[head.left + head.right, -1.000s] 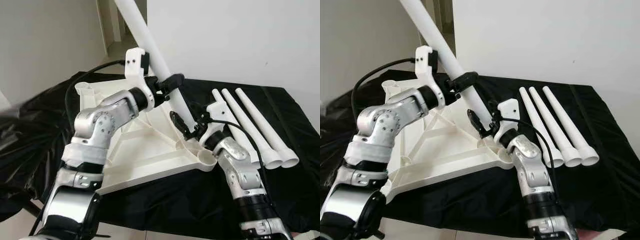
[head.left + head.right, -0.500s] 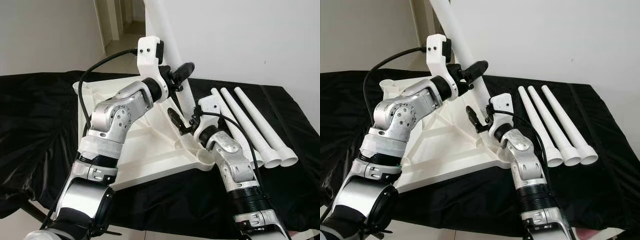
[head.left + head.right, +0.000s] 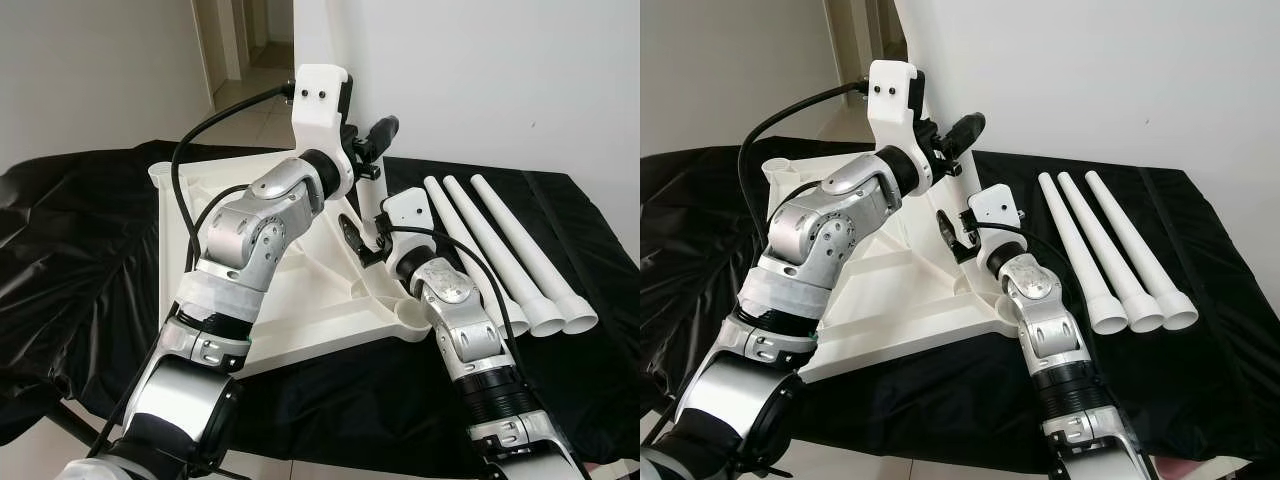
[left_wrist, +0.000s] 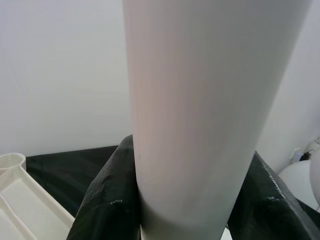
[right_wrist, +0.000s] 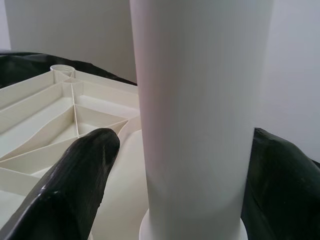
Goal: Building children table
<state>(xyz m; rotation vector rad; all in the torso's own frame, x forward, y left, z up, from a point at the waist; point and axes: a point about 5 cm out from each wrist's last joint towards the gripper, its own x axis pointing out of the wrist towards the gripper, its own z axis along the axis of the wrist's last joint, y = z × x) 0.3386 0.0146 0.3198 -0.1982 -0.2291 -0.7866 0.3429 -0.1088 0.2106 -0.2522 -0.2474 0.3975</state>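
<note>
Black cloth carries the upturned tabletop (image 3: pixel 300 300), where a white table leg (image 5: pixel 200 115) is held upright by the left gripper (image 3: pixel 368 150), closed around it, with the right gripper open around it, for seating into a corner socket, which presumably calls for downward pressing next.

Home: hallway doorway (image 3: pixel 245 40), white walls.

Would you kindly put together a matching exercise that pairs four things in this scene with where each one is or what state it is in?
Things:
1. left end effector
2. right end effector
3. three spare table legs
4. upturned tabletop

Places or states:
A. lying side by side on the black cloth, to the robot's right
B. gripping the standing leg high up
C. underside facing up, ribs showing
D. open around the standing leg low, near its base

Pairs: 1-B, 2-D, 3-A, 4-C
</note>
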